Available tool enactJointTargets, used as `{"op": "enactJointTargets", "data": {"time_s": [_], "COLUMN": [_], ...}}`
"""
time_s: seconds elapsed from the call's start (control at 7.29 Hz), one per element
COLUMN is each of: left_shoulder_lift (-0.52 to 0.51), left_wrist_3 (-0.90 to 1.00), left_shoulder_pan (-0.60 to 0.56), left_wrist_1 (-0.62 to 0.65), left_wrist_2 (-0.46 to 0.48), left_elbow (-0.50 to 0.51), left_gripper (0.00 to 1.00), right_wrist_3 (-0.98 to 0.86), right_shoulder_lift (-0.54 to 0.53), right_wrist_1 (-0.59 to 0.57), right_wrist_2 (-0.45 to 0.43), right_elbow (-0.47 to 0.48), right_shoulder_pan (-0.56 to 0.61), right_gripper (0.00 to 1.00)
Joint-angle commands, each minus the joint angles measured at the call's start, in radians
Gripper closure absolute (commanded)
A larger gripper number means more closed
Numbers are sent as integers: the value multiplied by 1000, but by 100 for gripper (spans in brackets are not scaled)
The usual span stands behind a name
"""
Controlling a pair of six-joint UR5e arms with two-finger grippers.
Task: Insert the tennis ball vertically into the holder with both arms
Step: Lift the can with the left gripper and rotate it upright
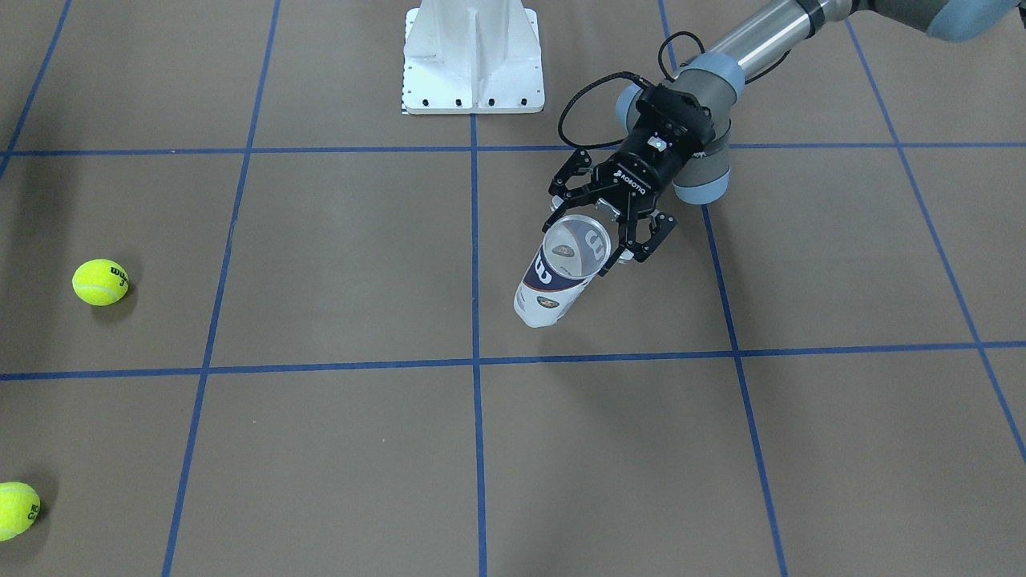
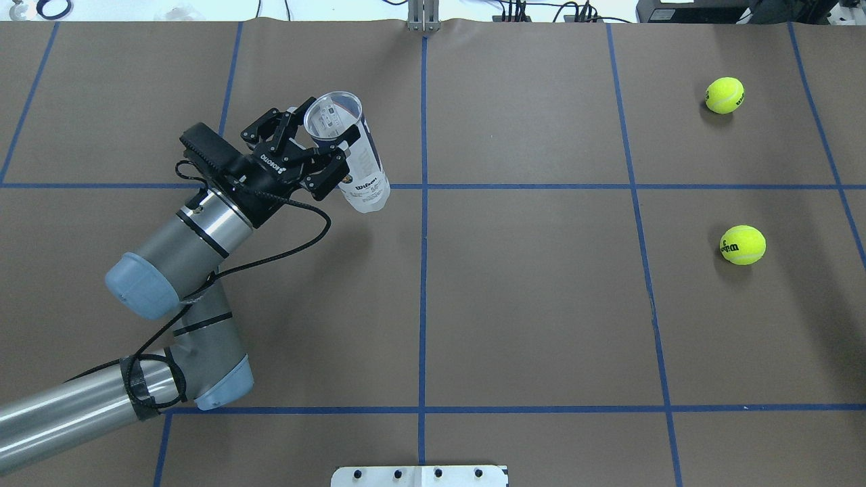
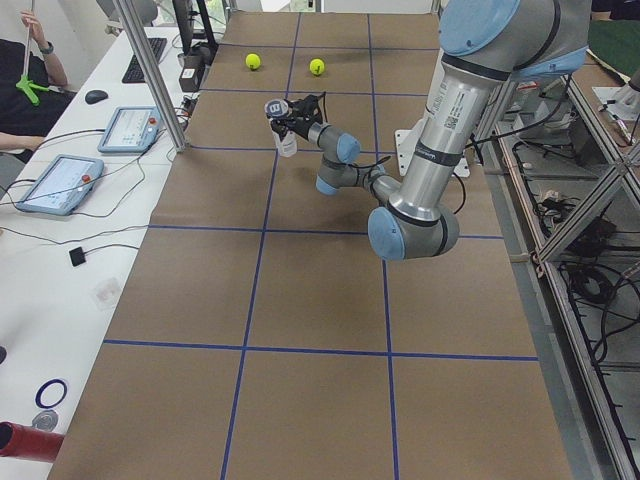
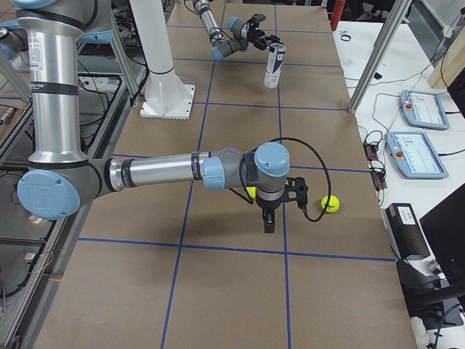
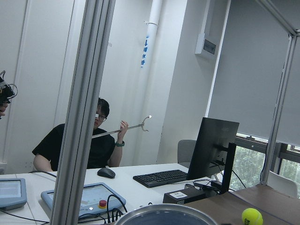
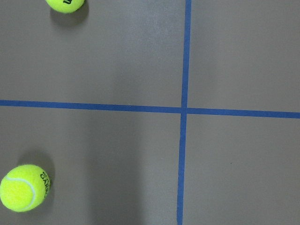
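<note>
From across the tabletop (image 1: pixel 337 256), the left tool (image 1: pixel 599 238) is clenched on the holder (image 1: pixel 547 295) just below its open mouth. The holder is upright, and whether its foot touches the tabletop cannot be told. "ROBOTIQ" reads on the tool and a "W" on the holder's navy band. The white base (image 1: pixel 473 60) sits behind the holder. The nearer ball (image 1: pixel 100 282) and farther ball (image 1: pixel 18 510) lie well apart from the holder, on its side away from the left arm, and the nearer one's print starts "CAN". The overhead view adds the word "Wilson" on the holder's white label and shows blue tape lines (image 2: pixel 423 270) crossing the tabletop between holder and balls. The left-side view shows the holder small beyond the left arm, with both balls farther past it. Only the right-side view shows the right tool (image 4: pixel 267 222), pointing down over the tabletop close to both balls and well away from the holder; it is open. The left wrist view catches the holder's rim at its lower edge, and beyond it a seated person (image 5: pixel 79 145) holding a grabber stick (image 5: pixel 126 129), a monitor (image 5: pixel 218 145) and a keyboard (image 5: pixel 159 178). The right wrist view looks straight down on both balls and a tape crossing.
</note>
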Motion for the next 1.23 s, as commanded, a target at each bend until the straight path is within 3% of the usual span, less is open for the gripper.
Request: {"op": "enactJointTargets", "data": {"time_s": [0.0, 0.41, 0.55, 0.69, 1.1], "left_shoulder_lift": [7, -2, -6, -8, 4], "left_wrist_3": [42, 42, 44, 62, 70], "left_shoulder_pan": [22, 51, 51, 50, 48], "left_wrist_1": [-16, -21, -21, -21, -22], "left_wrist_2": [5, 7, 7, 7, 7], "left_elbow": [40, 74, 71, 69, 66], "left_gripper": [97, 93, 36, 1, 1], "right_wrist_3": [1, 0, 0, 0, 0], "right_shoulder_lift": [-3, -5, -5, -5, -8], "right_wrist_1": [0, 1, 1, 1, 1], "right_wrist_2": [0, 0, 0, 0, 0], "right_elbow": [0, -3, -3, -1, -1], "right_shoulder_pan": [-1, -1, 1, 1, 1], "right_gripper": [1, 1, 1, 1, 1]}}
